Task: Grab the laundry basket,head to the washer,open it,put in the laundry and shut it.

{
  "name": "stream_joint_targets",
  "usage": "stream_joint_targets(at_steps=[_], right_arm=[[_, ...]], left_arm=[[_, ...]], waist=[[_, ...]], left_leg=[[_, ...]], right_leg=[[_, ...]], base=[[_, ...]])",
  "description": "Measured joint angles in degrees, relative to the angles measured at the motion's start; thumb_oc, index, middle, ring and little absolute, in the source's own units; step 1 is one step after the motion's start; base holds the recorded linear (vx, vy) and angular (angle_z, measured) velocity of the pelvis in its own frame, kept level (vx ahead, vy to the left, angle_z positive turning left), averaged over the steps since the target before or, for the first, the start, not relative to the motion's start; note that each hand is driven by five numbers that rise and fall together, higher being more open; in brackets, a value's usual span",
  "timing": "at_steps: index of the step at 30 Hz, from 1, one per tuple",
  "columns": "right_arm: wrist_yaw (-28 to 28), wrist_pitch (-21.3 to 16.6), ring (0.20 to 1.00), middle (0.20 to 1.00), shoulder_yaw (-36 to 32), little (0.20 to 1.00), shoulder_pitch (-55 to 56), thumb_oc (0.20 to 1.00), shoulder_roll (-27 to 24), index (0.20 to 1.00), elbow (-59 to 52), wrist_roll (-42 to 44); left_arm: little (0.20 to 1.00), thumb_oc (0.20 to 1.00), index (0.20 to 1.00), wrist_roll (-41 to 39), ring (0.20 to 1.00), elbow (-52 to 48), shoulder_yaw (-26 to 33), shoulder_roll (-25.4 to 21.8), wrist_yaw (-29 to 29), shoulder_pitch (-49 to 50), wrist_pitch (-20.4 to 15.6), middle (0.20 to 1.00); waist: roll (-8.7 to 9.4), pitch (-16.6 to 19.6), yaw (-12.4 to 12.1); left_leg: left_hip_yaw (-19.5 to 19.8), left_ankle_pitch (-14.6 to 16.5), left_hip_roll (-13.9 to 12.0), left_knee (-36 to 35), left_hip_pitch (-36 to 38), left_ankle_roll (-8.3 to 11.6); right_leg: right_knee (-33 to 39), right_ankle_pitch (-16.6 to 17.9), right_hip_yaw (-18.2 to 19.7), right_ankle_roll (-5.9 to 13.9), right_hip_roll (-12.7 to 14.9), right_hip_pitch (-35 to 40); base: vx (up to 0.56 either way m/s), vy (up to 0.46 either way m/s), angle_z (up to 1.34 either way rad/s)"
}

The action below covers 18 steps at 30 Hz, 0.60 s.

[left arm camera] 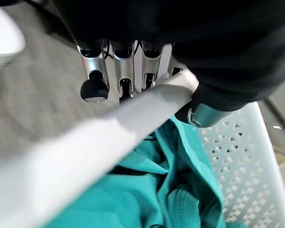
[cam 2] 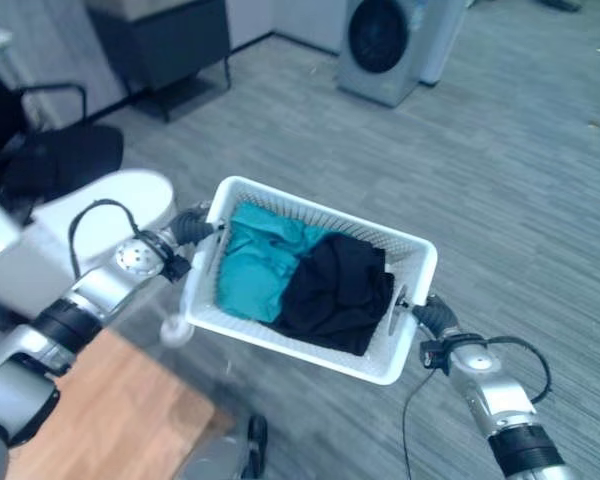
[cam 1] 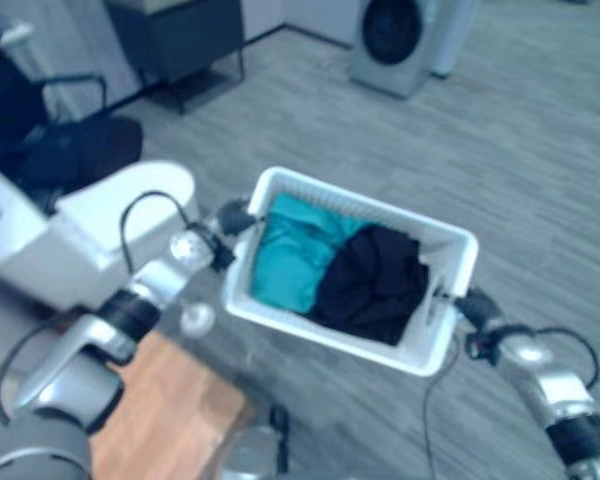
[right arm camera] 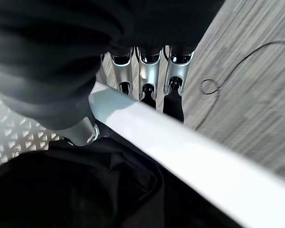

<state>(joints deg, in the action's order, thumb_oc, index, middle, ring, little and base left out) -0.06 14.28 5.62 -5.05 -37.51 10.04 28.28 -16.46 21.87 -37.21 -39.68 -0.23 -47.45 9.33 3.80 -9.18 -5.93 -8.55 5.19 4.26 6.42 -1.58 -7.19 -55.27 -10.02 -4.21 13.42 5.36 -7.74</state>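
The white laundry basket (cam 2: 405, 262) hangs between both hands above the floor (cam 2: 520, 160), left hand (left arm camera: 133, 71) and right hand (right arm camera: 142, 76) each curled round a rim; teal clothing (cam 2: 252, 265) and black clothing (cam 2: 335, 290) lie inside.

A wooden table (cam 2: 110, 400) is sitting beneath the left arm; a dark cabinet (cam 2: 165, 40) is standing far beyond.

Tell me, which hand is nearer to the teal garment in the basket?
Left. The left hand grips the basket rim beside the teal garment; the right hand holds the opposite rim, beside the black clothing.
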Motion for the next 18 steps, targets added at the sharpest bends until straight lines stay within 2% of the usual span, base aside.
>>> stream_joint_targets(at_steps=[1, 2, 3, 4, 5, 6, 7, 8, 9, 10, 11, 12, 13, 14, 15, 16, 17, 18], right_arm=[[-0.23, 0.0, 0.2, 0.2, -1.17, 0.2, -0.52, 0.2, 1.71, 0.2, 0.03, -1.0], [-0.29, 0.03, 0.2, 0.2, -0.89, 0.2, -0.74, 0.2, 1.62, 0.2, 0.04, -1.22], [-0.16, 0.05, 0.2, 0.2, -0.5, 0.2, -0.73, 0.2, 0.74, 0.2, -0.4, -1.23], [0.08, -0.08, 0.2, 0.2, -1.18, 0.2, -1.45, 0.2, 0.27, 0.2, 0.08, -1.22], [0.14, -0.04, 0.2, 0.2, -0.69, 0.2, -1.1, 0.2, -0.06, 0.2, -0.03, -1.2], [0.1, -0.04, 0.2, 0.2, -0.67, 0.2, -0.7, 0.2, -0.1, 0.2, -0.03, -1.19], [0.07, -0.05, 0.2, 0.2, -0.76, 0.2, -0.49, 0.2, -1.32, 0.2, -0.04, -1.16], [-0.1, -0.05, 0.2, 0.2, -1.1, 0.2, -0.22, 0.2, -1.67, 0.2, -0.06, -1.14], [-0.14, -0.05, 0.2, 0.2, -1.19, 0.2, 0.49, 0.2, -2.03, 0.2, -0.14, -1.12], [-0.16, -0.03, 0.2, 0.2, -1.22, 0.2, 1.45, 0.2, -2.12, 0.2, 0.12, -1.12], [-0.33, -0.02, 0.2, 0.2, -1.5, 0.2, 1.13, 0.2, -1.91, 0.2, 0.73, -1.13], [-0.55, 0.02, 0.2, 0.2, -1.41, 0.2, 0.76, 0.2, -1.55, 0.2, 1.76, -1.13], [-0.55, 0.29, 0.2, 0.2, -1.32, 0.2, 0.62, 0.2, -1.51, 0.2, 2.18, -1.13], [-0.54, 0.32, 0.2, 0.2, -1.42, 0.2, 0.46, 0.2, -1.58, 0.2, 2.2, -1.13], [-0.47, 0.35, 0.2, 0.2, -1.95, 0.2, 0.5, 0.2, -1.65, 0.2, 2.23, -1.13], [-0.47, 0.41, 0.2, 0.2, -2.53, 0.2, 0.45, 0.2, -1.28, 0.2, 2.23, -1.14], [-0.45, 0.41, 0.2, 0.2, -2.62, 0.2, 0.45, 0.2, -1.24, 0.2, 2.23, -1.13], [-0.35, 0.47, 0.2, 0.2, -3.2, 0.2, -0.09, 0.2, -1.41, 0.2, 2.04, -1.15]], left_arm=[[0.2, 0.2, 0.2, -0.04, 0.2, 1.0, 0.14, -0.24, 0.34, -0.58, 0.03, 0.2], [0.2, 0.2, 0.2, -0.05, 0.2, 1.35, 0.18, -0.26, 0.13, -0.95, 0.02, 0.2], [0.2, 0.2, 0.2, -0.08, 0.2, 1.28, -0.23, 0.13, 0.23, -1.44, 0.06, 0.2], [0.2, 0.2, 0.2, -0.08, 0.2, 2.01, -0.14, 0.35, 0.02, -3.42, 0.05, 0.2], [0.2, 0.2, 0.2, -0.08, 0.2, 2.51, 0.02, 1.08, 0.01, -3.45, 0.04, 0.2], [0.2, 0.2, 0.2, -0.07, 0.2, 3.05, 0.25, 1.98, 0.1, -3.33, 0.04, 0.2], [0.2, 0.2, 0.2, -0.05, 0.2, 3.33, 0.5, 3.09, 0.17, -3.54, 0.02, 0.2], [0.2, 0.2, 0.2, -0.02, 0.2, 3.69, 0.58, 3.68, 0.11, -3.54, 0.0, 0.2], [0.2, 0.2, 0.2, -0.02, 0.2, 4.96, 0.35, 4.89, 0.2, -3.29, -0.03, 0.2], [0.2, 0.2, 0.2, -0.02, 0.2, 8.16, 0.29, 7.17, 0.24, -3.23, -0.13, 0.2], [0.2, 0.2, 0.2, -0.03, 0.2, 9.21, 0.26, 8.14, 0.7, -3.2, -0.1, 0.2], [0.2, 0.2, 0.2, -0.03, 0.2, 9.46, 0.35, 8.51, 0.99, -2.85, -0.08, 0.2], [0.2, 0.2, 0.2, -0.02, 0.2, 9.23, 0.37, 8.42, 0.93, -2.36, -0.08, 0.2], [0.2, 0.2, 0.2, 0.0, 0.2, 9.2, 0.39, 8.41, 1.01, -2.28, -0.08, 0.2], [0.2, 0.2, 0.2, 0.04, 0.2, 9.12, 0.5, 8.72, 1.07, -2.24, -0.12, 0.2], [0.2, 0.2, 0.2, 0.05, 0.2, 9.11, 0.35, 8.64, 1.07, -2.31, -0.12, 0.2], [0.2, 0.2, 0.2, 0.07, 0.2, 9.11, 0.34, 8.62, 1.07, -2.32, -0.12, 0.2], [0.2, 0.2, 0.2, 0.13, 0.2, 8.57, 0.65, 8.55, 1.18, -2.32, -0.15, 0.2]], waist=[[-0.76, -0.43, 0.77], [-1.51, -0.89, 1.95], [-2.65, -0.9, 2.36], [-5.62, -3.05, 4.42], [-5.77, -3.22, 6.46], [-5.87, -3.24, 8.26], [-5.73, -3.22, 10.1], [-4.64, -2.9, 10.95], [-3.89, -2.34, 11.3], [-3.19, -1.65, 12.05], [-4.68, -1.73, 12.13], [-5.21, -1.84, 11.99], [-5.33, -1.78, 11.95], [-5.49, -1.74, 12.02], [-6.34, -1.9, 12.52], [-6.45, -1.99, 12.52], [-6.43, -2.0, 12.59], [-6.12, -2.18, 12.02]], left_leg=[[0.59, -0.32, -0.13, -0.38, 2.0, 0.23], [2.3, -0.34, -0.5, -0.51, 3.76, 0.25], [4.94, 2.34, -0.91, -0.55, 4.89, -3.02], [8.01, 3.34, -2.99, -0.26, 7.74, -0.35], [9.02, 3.18, -3.12, -0.21, 8.86, -0.09], [11.02, 3.47, -3.32, -0.18, 10.11, 0.42], [12.58, 5.01, -3.51, -0.24, 11.89, 2.83], [12.25, 6.22, -2.55, 0.36, 13.08, 4.81], [12.43, 7.49, -2.43, 0.33, 14.7, 6.65], [14.05, 10.78, -3.44, -0.65, 18.61, 8.76], [13.86, 12.14, -4.95, -0.06, 19.39, 9.67], [12.82, 11.93, -6.12, 0.88, 19.49, 11.02], [12.16, 11.25, -6.64, 0.81, 19.93, 12.64], [12.35, 10.79, -6.63, 0.69, 20.26, 13.06], [11.71, 9.89, -6.94, 0.36, 20.54, 12.47], [10.06, 7.84, -7.68, 1.14, 21.14, 12.08], [10.05, 7.15, -7.94, 1.56, 21.3, 12.43], [10.69, 6.21, -8.36, 6.25, 20.54, 13.84]], right_leg=[[-2.85, -0.79, -3.67, -1.95, 1.34, -2.08], [-2.34, -1.65, -5.33, -4.5, 1.62, -3.88], [-2.09, -2.01, -5.61, -7.06, 0.82, -7.39], [5.0, -3.93, -4.76, -11.78, -2.95, -12.07], [10.46, -2.86, -2.87, -12.17, -4.03, -14.23], [17.9, -1.51, 0.6, -12.81, -5.27, -15.86], [30.6, 1.93, 5.81, -12.16, -5.84, -17.82], [37.9, 5.56, 6.47, -12.25, -4.23, -17.45], [44.36, 7.08, 6.69, -11.59, -2.28, -16.17], [50.0, 7.53, 4.28, -8.47, -0.1, -13.32], [47.7, 10.63, 0.53, -7.67, -0.47, -13.21], [44.72, 11.18, -2.14, -8.34, -0.33, -13.52], [42.42, 11.87, -4.43, -10.12, 0.14, -13.55], [40.39, 12.0, -5.46, -11.36, 0.15, -13.42], [37.84, 11.73, -7.2, -16.31, -0.82, -11.41], [36.8, 9.51, -8.19, -16.7, -1.26, -9.94], [36.46, 9.1, -8.33, -16.8, -1.33, -9.57], [36.87, 9.17, -8.07, -17.54, -1.73, -7.0]], base=[[0.37, 0.054, 0.07], [0.38, 0.051, 0.08], [0.41, -0.104, 0.18], [0.39, -0.133, 0.38], [0.55, -0.172, 0.77], [0.46, -0.147, 0.96], [0.51, -0.144, 0.89], [0.57, -0.177, 0.75], [0.57, -0.172, 0.86], [0.51, -0.165, 0.82], [0.51, -0.163, 0.77], [0.34, -0.114, 0.44], [0.37, -0.132, 0.4], [0.56, -0.233, 0.68], [0.55, -0.235, 0.65], [0.65, -0.307, 0.58], [0.26, -0.134, 0.28], [0.25, -0.132, 0.16]])
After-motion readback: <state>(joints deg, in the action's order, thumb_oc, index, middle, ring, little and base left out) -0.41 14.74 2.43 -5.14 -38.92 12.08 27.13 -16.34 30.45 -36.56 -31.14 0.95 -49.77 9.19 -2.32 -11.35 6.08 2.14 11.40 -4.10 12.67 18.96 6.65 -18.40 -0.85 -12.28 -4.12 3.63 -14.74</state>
